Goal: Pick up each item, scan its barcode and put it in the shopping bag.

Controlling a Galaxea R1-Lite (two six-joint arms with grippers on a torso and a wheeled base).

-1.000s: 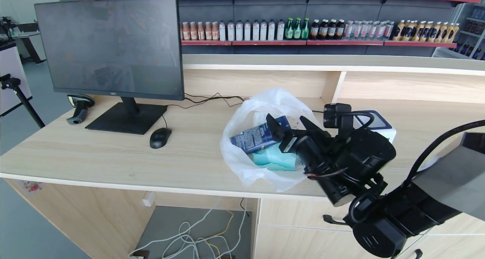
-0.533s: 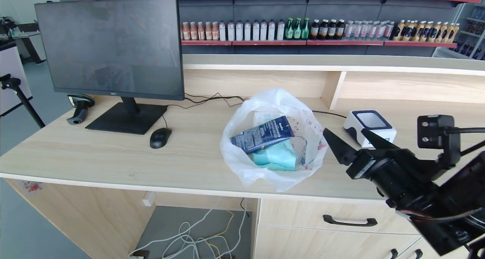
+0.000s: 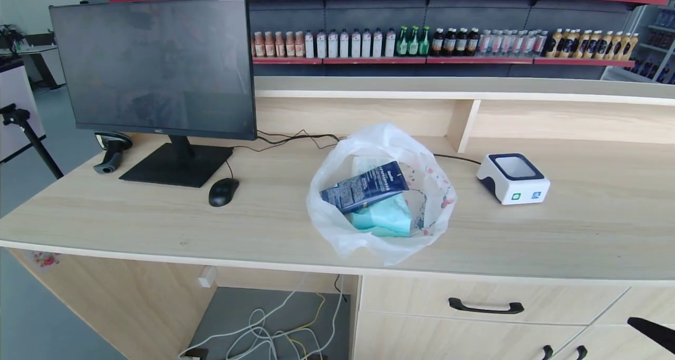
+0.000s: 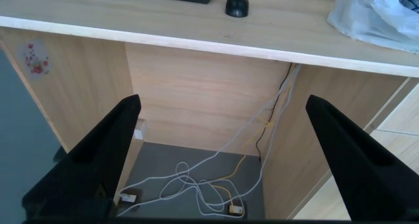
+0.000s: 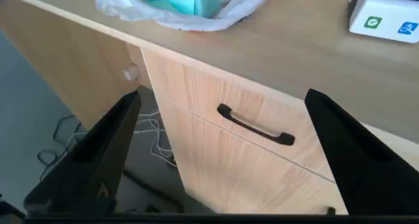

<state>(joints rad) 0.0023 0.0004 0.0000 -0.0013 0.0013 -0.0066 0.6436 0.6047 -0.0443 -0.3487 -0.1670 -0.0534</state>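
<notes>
L gripper (image 4: 222,162) was spread wide, w/ nothing between its fingers (image 4: 98,165). In the left wrist view it hung lower than the counter (image 4: 196,44) top, facing the front edge and the loose cables (image 4: 209,185) on the floor under it.

Head view, from the left: a handheld scanner (image 3: 109,152) stood at mid-left of the frame, near the foot of the dark monitor (image 3: 153,67), which took the upper left. A black mouse (image 3: 223,191) lay just right of that foot. At the centre the shopping bag (image 3: 329,217), thin white plastic, sat open on the counter. Inside, a dark blue box (image 3: 366,188) lay tilted on top of a teal pack (image 3: 387,220), touching it. Right of centre, apart from the bag, stood the white barcode scanner (image 3: 512,180), window up. Bottles (image 3: 422,41) lined the shelves along the top. A drawer handle (image 3: 485,307) was at the bottom, right of centre.

R gripper (image 5: 222,155) was also spread wide and empty, in front of the drawer. One black fingertip (image 3: 654,332) of it showed at the lower right corner of the head view.
</notes>
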